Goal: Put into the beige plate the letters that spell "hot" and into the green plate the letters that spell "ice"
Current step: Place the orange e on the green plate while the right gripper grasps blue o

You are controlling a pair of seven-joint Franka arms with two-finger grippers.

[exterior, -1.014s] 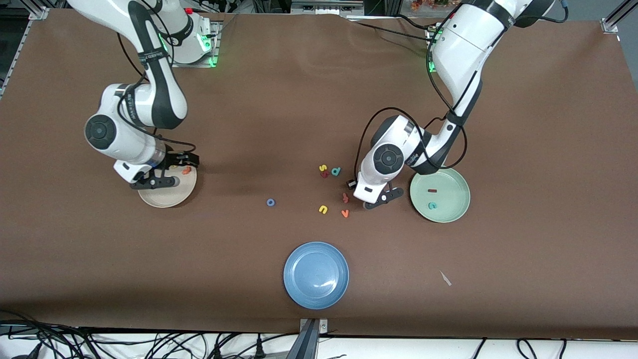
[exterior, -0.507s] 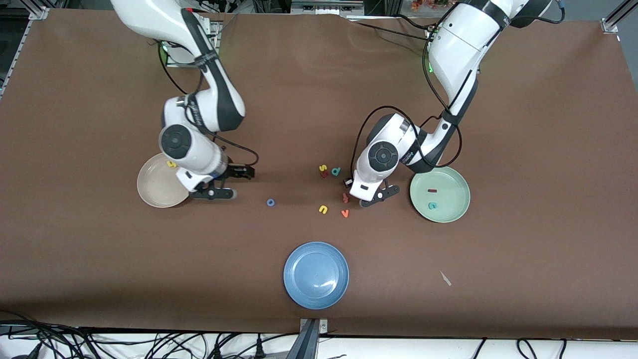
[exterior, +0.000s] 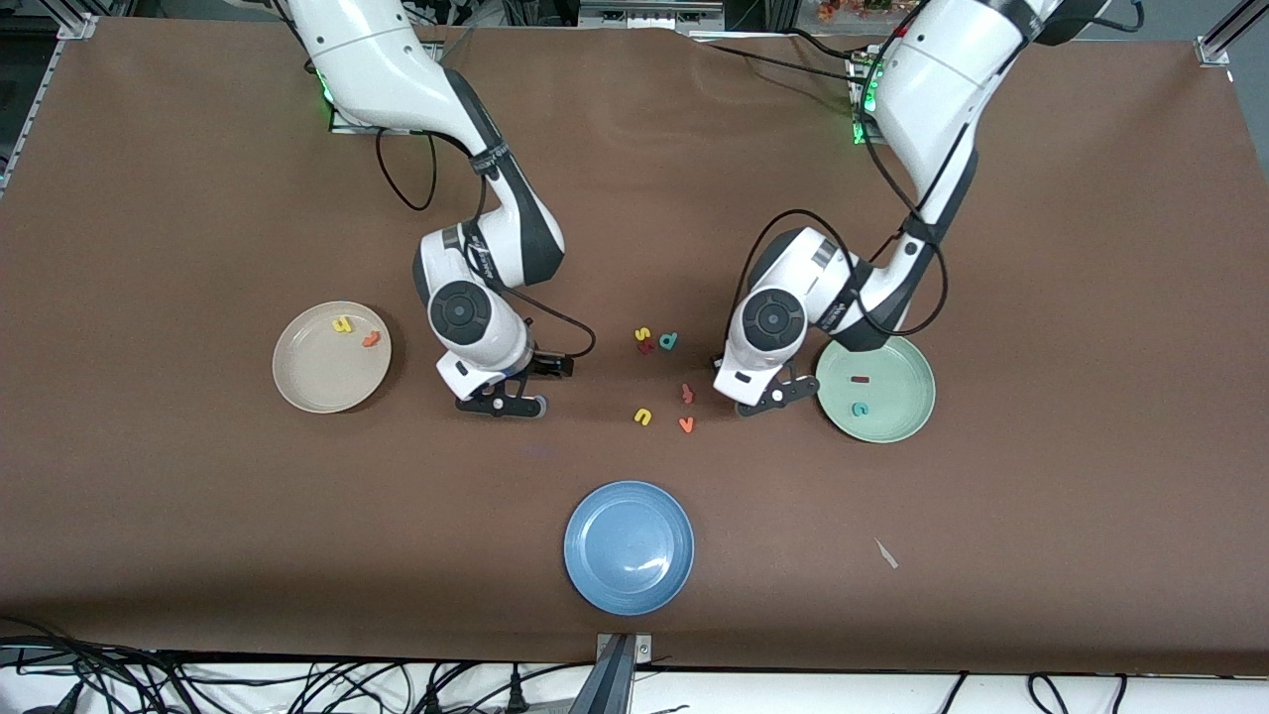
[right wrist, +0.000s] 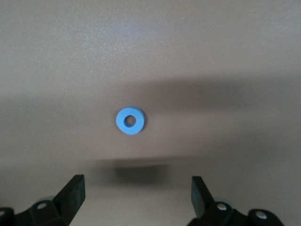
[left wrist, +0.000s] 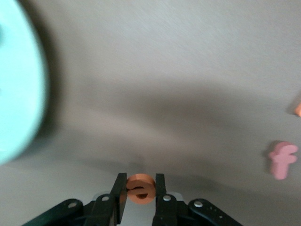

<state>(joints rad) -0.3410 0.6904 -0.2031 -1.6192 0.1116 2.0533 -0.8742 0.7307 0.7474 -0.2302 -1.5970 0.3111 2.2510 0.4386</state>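
Orange e (left wrist: 140, 189) is pinched in the left gripper (left wrist: 141, 193) just beside the green plate (exterior: 897, 421); carry it over the middle before dropping. Right gripper (right wrist: 137, 195) hangs wide open over the blue o (right wrist: 130, 120); center first.

My right gripper (exterior: 501, 405) hangs at centre frame, wrist bent down, its black fingers (right wrist: 73, 192) spread wide. My left gripper (exterior: 768, 401), right of centre, points down with its jaws pinched on a small orange foam letter e (left wrist: 140, 189).
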